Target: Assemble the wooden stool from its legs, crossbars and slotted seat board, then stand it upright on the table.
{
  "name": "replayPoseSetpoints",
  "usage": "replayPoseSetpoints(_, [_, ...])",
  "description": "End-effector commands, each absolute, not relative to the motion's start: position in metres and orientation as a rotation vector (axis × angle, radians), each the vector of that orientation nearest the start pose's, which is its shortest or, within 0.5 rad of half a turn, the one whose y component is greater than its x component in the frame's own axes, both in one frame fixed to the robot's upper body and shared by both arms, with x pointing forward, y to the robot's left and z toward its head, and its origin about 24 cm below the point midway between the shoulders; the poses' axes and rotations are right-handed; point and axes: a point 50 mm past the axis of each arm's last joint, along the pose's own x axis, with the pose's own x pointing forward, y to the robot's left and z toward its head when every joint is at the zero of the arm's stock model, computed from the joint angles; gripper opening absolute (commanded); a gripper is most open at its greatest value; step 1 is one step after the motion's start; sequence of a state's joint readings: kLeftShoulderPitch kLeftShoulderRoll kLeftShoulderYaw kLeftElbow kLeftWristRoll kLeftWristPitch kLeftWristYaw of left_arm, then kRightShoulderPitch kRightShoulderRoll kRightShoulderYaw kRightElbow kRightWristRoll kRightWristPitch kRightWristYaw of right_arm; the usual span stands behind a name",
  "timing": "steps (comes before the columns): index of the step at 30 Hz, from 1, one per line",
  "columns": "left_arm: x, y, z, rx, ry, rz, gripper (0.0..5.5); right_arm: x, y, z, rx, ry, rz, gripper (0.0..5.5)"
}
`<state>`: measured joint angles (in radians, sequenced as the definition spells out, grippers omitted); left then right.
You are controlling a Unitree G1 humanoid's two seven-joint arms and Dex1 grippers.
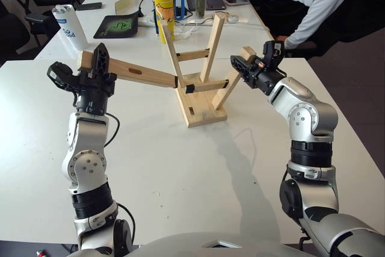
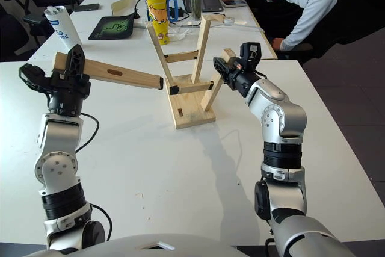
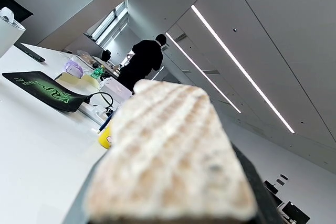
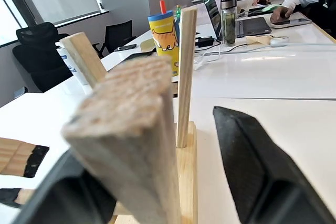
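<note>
Left gripper (image 1: 94, 67) clamped on the outer end of a loose leg (image 1: 144, 75); its long axis slopes slightly down, rightward to the upturned stool (image 1: 194, 82). Right gripper (image 1: 242, 64), fingers parted, straddles the top of a tilted leg (image 1: 230, 89). Seat board (image 1: 201, 115) lies flat on the table (image 1: 180, 173).

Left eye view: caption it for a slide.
Left pincer holds one outstretched leg, right pincer brackets another; stool seat-down on table.

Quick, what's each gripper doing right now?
Left gripper: shut on the long leg.
Right gripper: open around a stool leg tip, one finger clear of it.
</note>
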<state>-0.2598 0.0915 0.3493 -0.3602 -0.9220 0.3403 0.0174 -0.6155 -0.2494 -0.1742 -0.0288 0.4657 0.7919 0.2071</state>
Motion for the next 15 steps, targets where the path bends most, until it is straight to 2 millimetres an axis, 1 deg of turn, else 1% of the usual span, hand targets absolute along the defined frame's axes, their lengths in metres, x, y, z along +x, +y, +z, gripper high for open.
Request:
replayPoseSetpoints(1, [0.271, 0.199, 0.171, -0.757, -0.368, -0.142, 1.00, 0.334, -0.155, 0.172, 0.211, 0.092, 0.383, 2.07])
replayPoseSetpoints(2, [0.271, 0.199, 0.171, -0.756, -0.368, -0.141, 1.00, 0.334, -0.152, 0.173, 0.212, 0.089, 0.395, 1.96])
replayPoseSetpoints(4, [0.271, 0.200, 0.170, -0.743, -0.363, -0.136, 1.00, 0.333, -0.148, 0.172, 0.219, 0.089, 0.400, 1.57])
replayPoseSetpoints(7, [0.276, 0.198, 0.170, -0.723, -0.345, -0.142, 1.00, 0.333, -0.149, 0.168, 0.231, 0.091, 0.360, 1.07])
replayPoseSetpoints(10, [0.281, 0.198, 0.168, -0.689, -0.315, -0.133, 1.00, 0.336, -0.142, 0.172, 0.286, 0.056, 0.347, 1.05])
replayPoseSetpoints(13, [0.287, 0.200, 0.161, -0.702, -0.266, -0.071, 1.00, 0.337, -0.130, 0.178, 0.287, 0.015, 0.355, 1.05])
replayPoseSetpoints(15, [0.289, 0.202, 0.156, -0.731, -0.233, -0.029, 1.00, 0.338, -0.121, 0.178, 0.289, 0.003, 0.349, 1.05])
